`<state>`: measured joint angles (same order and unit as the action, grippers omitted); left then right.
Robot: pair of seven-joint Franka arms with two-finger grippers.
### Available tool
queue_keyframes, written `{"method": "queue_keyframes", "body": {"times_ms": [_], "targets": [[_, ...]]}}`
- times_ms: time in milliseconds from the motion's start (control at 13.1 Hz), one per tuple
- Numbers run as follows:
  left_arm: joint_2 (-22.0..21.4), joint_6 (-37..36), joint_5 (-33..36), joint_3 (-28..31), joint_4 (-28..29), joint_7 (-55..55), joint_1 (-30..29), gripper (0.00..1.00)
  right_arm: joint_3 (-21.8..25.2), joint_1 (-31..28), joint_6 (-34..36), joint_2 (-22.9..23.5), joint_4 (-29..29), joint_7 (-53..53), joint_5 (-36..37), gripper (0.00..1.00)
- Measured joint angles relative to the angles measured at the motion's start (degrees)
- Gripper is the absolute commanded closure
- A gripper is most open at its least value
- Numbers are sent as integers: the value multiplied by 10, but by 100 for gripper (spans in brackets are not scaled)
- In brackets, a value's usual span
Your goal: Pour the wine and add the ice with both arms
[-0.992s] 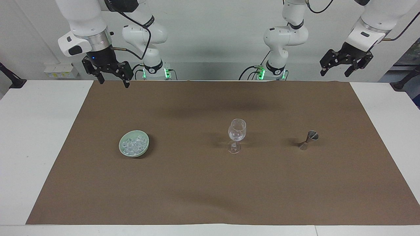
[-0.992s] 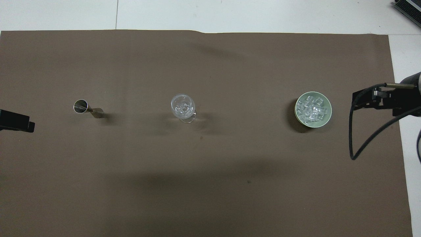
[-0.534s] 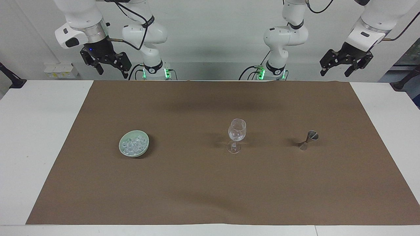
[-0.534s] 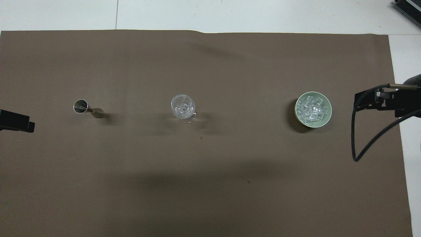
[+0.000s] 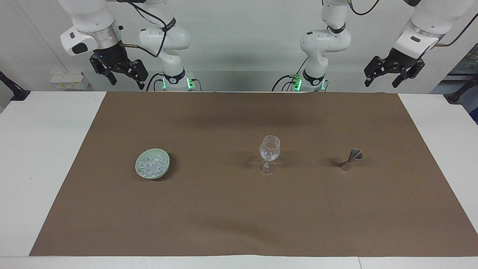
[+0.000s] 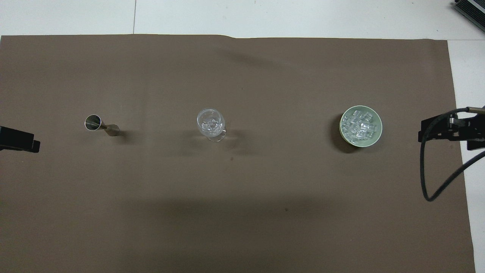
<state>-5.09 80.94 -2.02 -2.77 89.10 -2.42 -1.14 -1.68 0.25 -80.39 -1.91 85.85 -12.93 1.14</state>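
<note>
Both hands, the right hand point(image 5: 124, 77) at the upper left of the facing view and the left hand point(image 5: 392, 73) at the upper right, hang open and empty, so next the right one should reach down for the clear little ice cubes point(image 5: 151, 165) in the round green bowl point(image 5: 139, 171) on the bench.

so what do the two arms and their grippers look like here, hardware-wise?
Both arms are glossy white jointed Frankas, each with a silver wrist ring and a black cable. Green lights glow at both bases. The right gripper and the left gripper are black, with linked fingers. A small blue light shows just above the right one.
</note>
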Motion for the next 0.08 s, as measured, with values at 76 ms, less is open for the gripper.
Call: {"method": "queue_keyframes", "body": {"times_ms": [76], "targets": [[0,0,0,0,0,0,0,0,0,0,0,0,0,0,0,0]]}}
